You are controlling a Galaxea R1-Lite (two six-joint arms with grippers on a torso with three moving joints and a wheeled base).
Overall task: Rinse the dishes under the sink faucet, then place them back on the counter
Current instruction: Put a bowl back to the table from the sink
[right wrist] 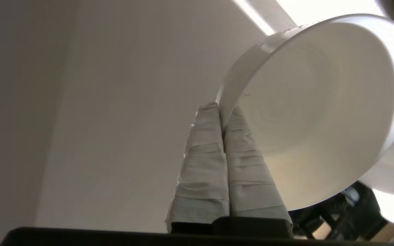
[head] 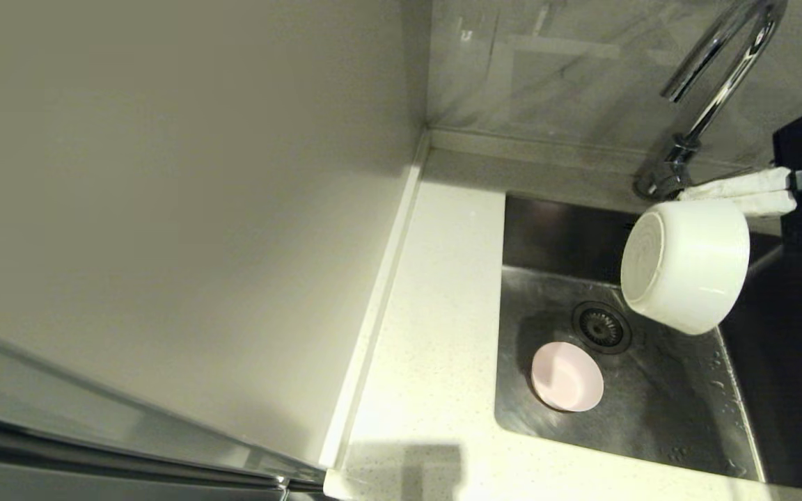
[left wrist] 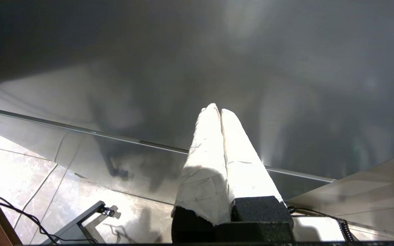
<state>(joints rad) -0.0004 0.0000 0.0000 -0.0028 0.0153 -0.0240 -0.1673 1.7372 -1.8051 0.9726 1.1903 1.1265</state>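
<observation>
My right gripper (head: 738, 191) is shut on the rim of the white bowl (head: 686, 264), which hangs tilted on its side above the sink (head: 651, 424), just below the chrome faucet (head: 714, 90). In the right wrist view the taped fingers (right wrist: 241, 164) pinch the white bowl's (right wrist: 320, 112) rim, one inside and one outside. The pale pink bowl (head: 567, 376) lies on the sink floor beside the drain (head: 601, 327). The pale blue bowl is out of view. My left gripper (left wrist: 217, 111) is shut on nothing, away from the sink, over a tiled floor.
The white speckled counter (head: 436, 299) runs along the sink's left side, with a raised ledge against the cream wall panel (head: 164, 209). A grey tiled wall (head: 568, 69) stands behind the faucet. Water drops dot the sink floor at the right.
</observation>
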